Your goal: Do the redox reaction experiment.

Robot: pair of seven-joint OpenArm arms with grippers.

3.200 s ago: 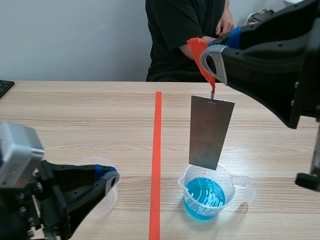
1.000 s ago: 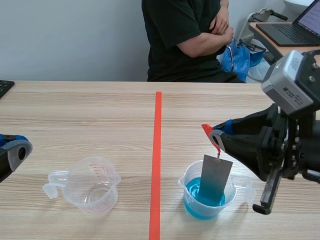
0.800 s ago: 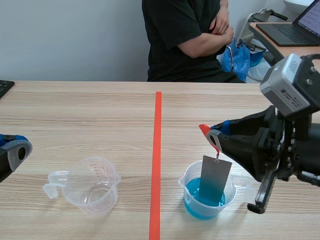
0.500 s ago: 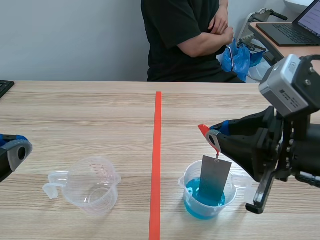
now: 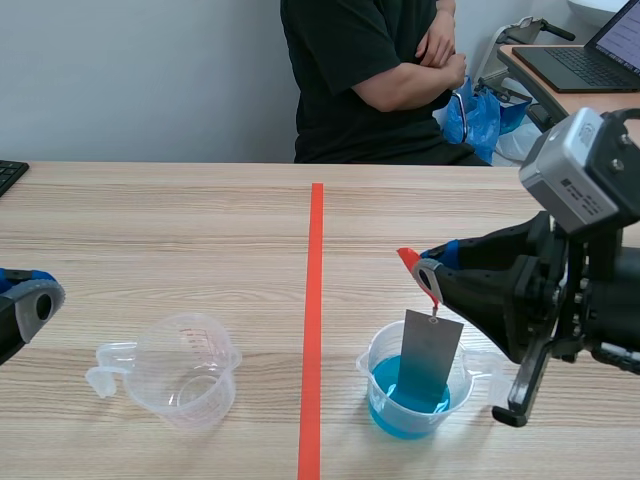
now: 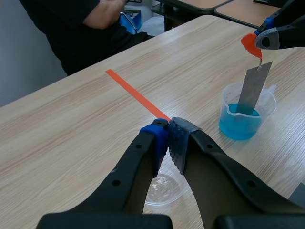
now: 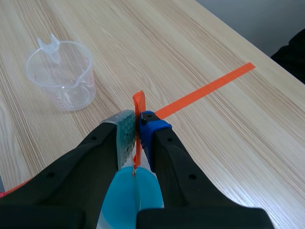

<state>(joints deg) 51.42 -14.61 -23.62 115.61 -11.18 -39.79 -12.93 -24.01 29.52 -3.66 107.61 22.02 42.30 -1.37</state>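
A grey metal plate (image 5: 428,350) hangs from an orange-red tab (image 5: 409,262), its lower end dipped in blue liquid inside a clear beaker (image 5: 412,402) right of the tape line. My right gripper (image 5: 432,278) is shut on the tab just above that beaker; in the right wrist view the tab (image 7: 138,102) sticks up between the pads, with the blue beaker (image 7: 127,191) below. An empty clear beaker (image 5: 186,368) stands left of the line. My left gripper (image 5: 36,300) is shut on nothing at the far left, hovering over the empty beaker (image 6: 164,186) in its own view.
A person (image 5: 370,70) sits across the table with folded arms. A keyboard corner (image 5: 8,176) lies at the far left edge. A laptop (image 5: 590,55) is on another desk behind, and a blue bag (image 5: 480,110) is beside that desk, lower down.
The plate, earlier held high above the blue beaker, now dips into the liquid. The left arm has drawn back to the left. Over the last second almost nothing moved.
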